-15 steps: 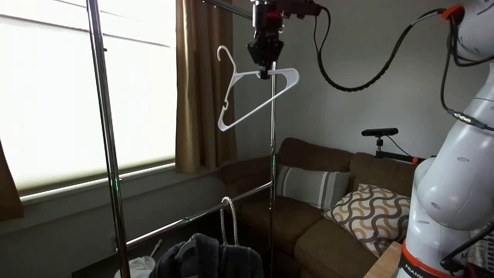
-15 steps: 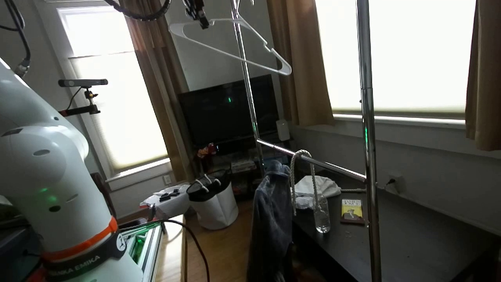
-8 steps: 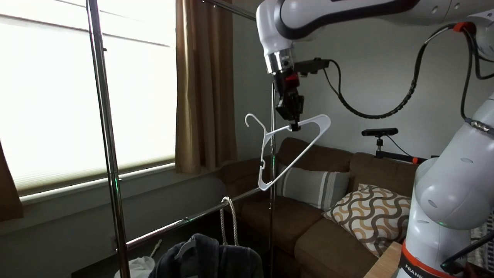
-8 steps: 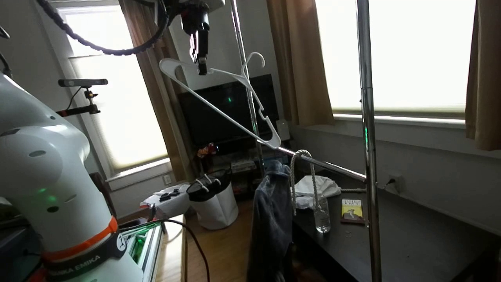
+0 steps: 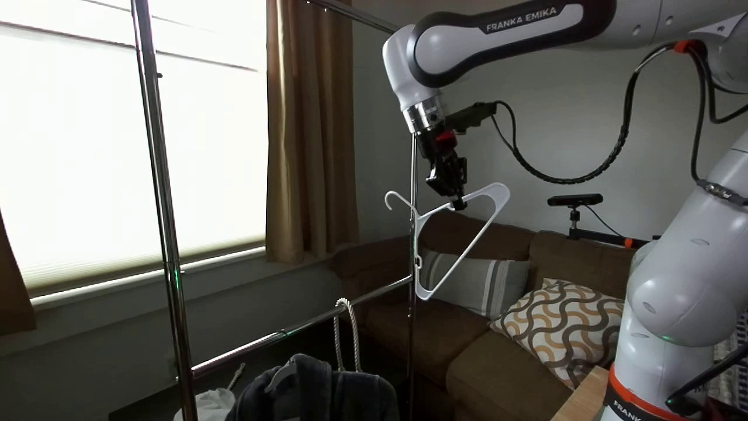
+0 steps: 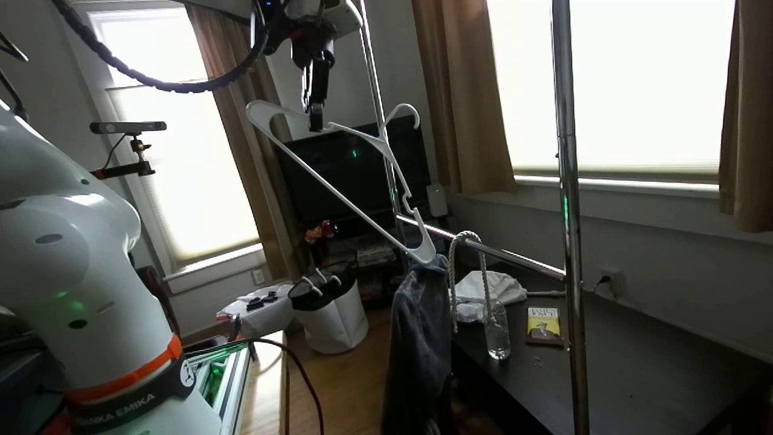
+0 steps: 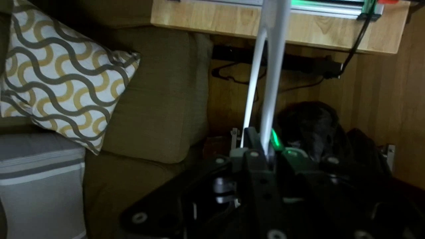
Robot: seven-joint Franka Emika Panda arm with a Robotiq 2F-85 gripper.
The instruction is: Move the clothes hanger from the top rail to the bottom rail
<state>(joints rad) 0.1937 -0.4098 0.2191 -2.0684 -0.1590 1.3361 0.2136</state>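
Living room [image 5: 543, 140] in an exterior view: near, a dark garment [image 5: 356, 397]; white clothes hanger [image 5: 463, 252] is held tilted, one shoulder clamped between the closed fingers of the gripper [image 5: 460, 204], its hook well below the top rail [image 5: 356, 15], higher than the bottom rail [image 5: 312, 320]; far, at right, a brown sofa [image 5: 491, 368].

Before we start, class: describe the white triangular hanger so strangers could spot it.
Find the white robot arm and follow it to its black gripper. The white triangular hanger is clamped there, tilted; unlike the pale twisted rope looped over the silver metal bottom rail, its curved hook hangs on nothing.
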